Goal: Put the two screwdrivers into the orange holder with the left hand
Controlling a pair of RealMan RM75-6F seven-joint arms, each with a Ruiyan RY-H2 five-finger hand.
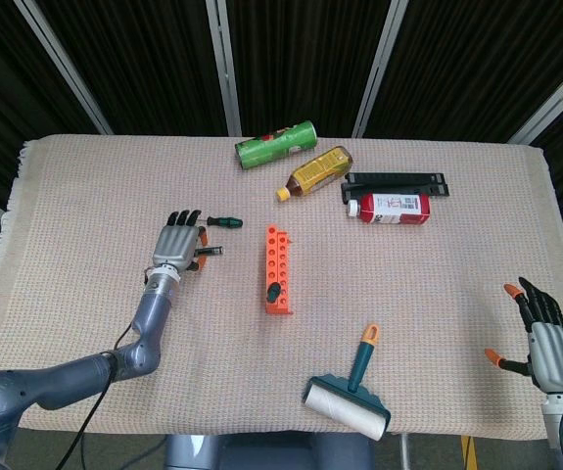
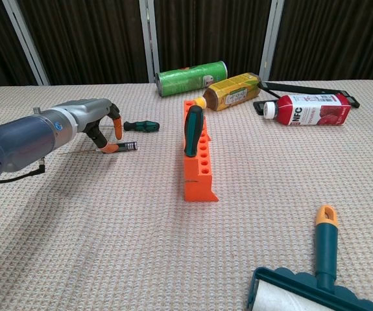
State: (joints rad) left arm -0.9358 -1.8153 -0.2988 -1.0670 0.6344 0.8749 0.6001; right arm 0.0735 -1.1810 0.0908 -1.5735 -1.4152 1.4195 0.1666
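Two screwdrivers lie left of the orange holder (image 1: 277,266) (image 2: 199,165): a green-handled screwdriver (image 1: 224,222) (image 2: 142,126) farther back and a thin black-handled screwdriver (image 1: 209,251) (image 2: 128,146) nearer. My left hand (image 1: 178,241) (image 2: 99,119) hovers over their shafts with fingers spread, and the green one's shaft is hidden under it. Its thumb tip sits by the black handle, holding nothing. A dark green handle (image 2: 193,130) stands in one holder slot. My right hand (image 1: 547,343) hovers open at the table's right front corner, seen only in the head view.
At the back lie a green can (image 1: 277,144), a yellow bottle (image 1: 316,171), a black bar (image 1: 397,182) and a red bottle (image 1: 391,208). A lint roller (image 1: 351,397) with a teal handle lies near the front edge. A beige woven cloth covers the table.
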